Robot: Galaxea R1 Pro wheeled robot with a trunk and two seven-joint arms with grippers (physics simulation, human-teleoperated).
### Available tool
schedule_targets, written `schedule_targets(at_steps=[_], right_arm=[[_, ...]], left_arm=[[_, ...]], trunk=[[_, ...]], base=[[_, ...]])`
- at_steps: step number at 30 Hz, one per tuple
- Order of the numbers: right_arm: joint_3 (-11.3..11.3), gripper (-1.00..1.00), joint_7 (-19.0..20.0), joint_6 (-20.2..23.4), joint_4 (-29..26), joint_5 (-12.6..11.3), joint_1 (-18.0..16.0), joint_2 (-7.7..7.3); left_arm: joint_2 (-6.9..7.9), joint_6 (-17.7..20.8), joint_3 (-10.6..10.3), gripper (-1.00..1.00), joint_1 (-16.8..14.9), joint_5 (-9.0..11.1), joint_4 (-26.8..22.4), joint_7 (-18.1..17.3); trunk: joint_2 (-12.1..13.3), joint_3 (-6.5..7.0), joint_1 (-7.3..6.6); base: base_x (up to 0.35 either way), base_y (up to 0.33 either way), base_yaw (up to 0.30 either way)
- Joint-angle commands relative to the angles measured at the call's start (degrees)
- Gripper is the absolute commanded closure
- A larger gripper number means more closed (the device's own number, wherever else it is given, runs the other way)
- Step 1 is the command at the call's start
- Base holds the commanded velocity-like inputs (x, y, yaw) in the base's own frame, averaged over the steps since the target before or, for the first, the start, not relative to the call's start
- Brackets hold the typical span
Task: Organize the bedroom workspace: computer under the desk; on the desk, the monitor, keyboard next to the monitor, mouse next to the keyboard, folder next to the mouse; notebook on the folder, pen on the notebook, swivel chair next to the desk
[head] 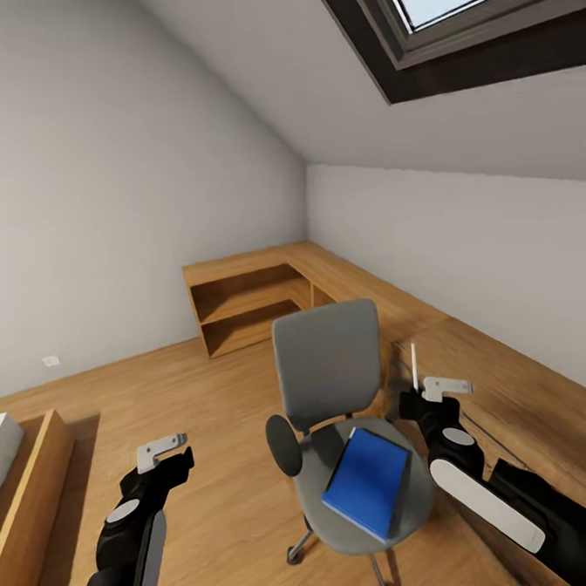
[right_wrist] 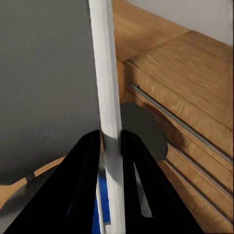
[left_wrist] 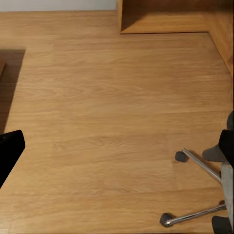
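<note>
The swivel chair [head: 327, 360] stands in front of me with its grey back upright and its chrome base [left_wrist: 200, 165] on the wood floor. On its seat lies a flat blue cover [head: 367, 478]; I cannot tell whether it is the folder or the notebook. My right gripper [head: 418, 398] hovers just right of the chair back, shut on the pen [head: 413, 365]. The pen is a thin white stick pointing up. The right wrist view shows the pen [right_wrist: 108, 97] pinched between the black fingers [right_wrist: 87, 156], the chair back [right_wrist: 44, 87] beside it. My left gripper [head: 169, 455] hangs open over bare floor, left of the chair.
A light wooden dresser [head: 509, 383] with long bar handles [right_wrist: 175, 122] runs along the right wall, close to my right arm. An open wooden shelf unit [head: 250, 309] fills the far corner. A wooden bed frame [head: 27, 486] is at the left. Bare floor lies between.
</note>
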Motion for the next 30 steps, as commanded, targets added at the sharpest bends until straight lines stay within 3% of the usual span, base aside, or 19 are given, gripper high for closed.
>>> schedule_targets(at_steps=[1, 27, 30], right_arm=[[0.14, 1.00, -0.32, 0.44, -0.09, -0.14, -0.12, -0.04], [0.14, 1.00, -0.40, 0.48, -0.06, -0.15, -0.12, -0.04], [0.14, 1.00, -0.35, 0.54, 0.13, -0.20, -0.12, -0.04]], left_arm=[[-0.04, 0.34, -0.09, -1.00, -0.02, -0.25, -0.09, 0.00], [-0.04, 0.36, -0.61, -1.00, 0.07, -0.32, 0.67, 0.01], [-0.04, 0.34, -0.65, -1.00, 0.07, -0.31, 0.69, -0.04]], trunk=[[0.33, 0.15, -0.20], [10.76, 5.77, -5.91], [10.76, 5.97, -5.91]], base=[[0.000, 0.000, -0.241], [0.000, 0.000, -0.124], [0.000, 0.000, -0.208]])
